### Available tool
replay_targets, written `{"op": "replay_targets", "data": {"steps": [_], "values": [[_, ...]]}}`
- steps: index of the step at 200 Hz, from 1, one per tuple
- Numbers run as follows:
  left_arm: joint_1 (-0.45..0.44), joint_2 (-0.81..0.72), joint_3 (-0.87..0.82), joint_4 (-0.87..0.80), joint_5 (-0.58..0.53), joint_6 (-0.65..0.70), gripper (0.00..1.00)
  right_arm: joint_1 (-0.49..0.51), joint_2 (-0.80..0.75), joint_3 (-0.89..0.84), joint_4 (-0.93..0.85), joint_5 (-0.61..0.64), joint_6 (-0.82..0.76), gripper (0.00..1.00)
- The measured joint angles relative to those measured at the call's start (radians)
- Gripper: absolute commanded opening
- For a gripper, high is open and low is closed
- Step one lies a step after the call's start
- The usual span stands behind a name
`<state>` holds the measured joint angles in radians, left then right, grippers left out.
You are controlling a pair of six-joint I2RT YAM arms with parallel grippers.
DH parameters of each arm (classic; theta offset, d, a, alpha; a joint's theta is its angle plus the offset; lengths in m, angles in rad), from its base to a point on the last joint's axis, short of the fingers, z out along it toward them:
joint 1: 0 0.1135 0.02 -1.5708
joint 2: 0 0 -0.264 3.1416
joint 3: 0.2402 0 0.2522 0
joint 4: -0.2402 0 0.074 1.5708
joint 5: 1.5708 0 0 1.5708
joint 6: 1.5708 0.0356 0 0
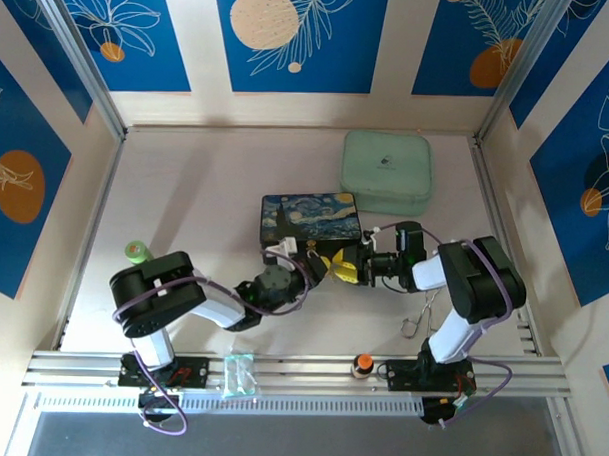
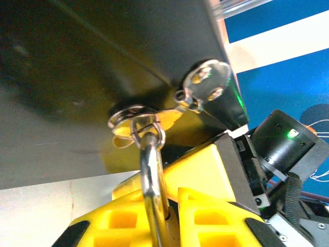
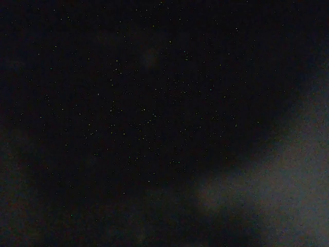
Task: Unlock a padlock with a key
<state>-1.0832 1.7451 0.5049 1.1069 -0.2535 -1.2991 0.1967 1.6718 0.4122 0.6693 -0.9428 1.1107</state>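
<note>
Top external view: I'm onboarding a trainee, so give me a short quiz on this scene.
1. True or false: the wire clip lies on the table beside the right arm.
2. In the left wrist view, the padlock's shackle passes through: A) a metal loop on the starry-night box, B) the mint case, C) the wire clip.
3. Which claw straddles the shackle?
Key: 1 true; 2 A; 3 the left claw.
</note>
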Motion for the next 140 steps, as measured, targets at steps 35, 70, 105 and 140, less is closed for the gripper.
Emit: {"op": "replay_targets", "data": {"steps": [35,70,105,140], "values": [[0.000,0.055,-0.005,0.076,0.018,-0.006,0.00,-0.005,-0.139,0.010,-0.259,0.090,-0.129,0.48],[-0.002,0.130,-0.014,0.147,0.037,-0.014,0.00,-0.007,-0.228,0.019,-0.466,0.185,-0.224,0.48],[-0.003,0.130,-0.015,0.150,0.051,-0.019,0.00,-0.032,-0.237,0.011,-0.502,0.193,-0.257,0.48],[-0.004,0.128,-0.027,0.150,0.055,-0.011,0.00,-0.039,-0.234,0.000,-0.502,0.192,-0.270,0.48]]}}
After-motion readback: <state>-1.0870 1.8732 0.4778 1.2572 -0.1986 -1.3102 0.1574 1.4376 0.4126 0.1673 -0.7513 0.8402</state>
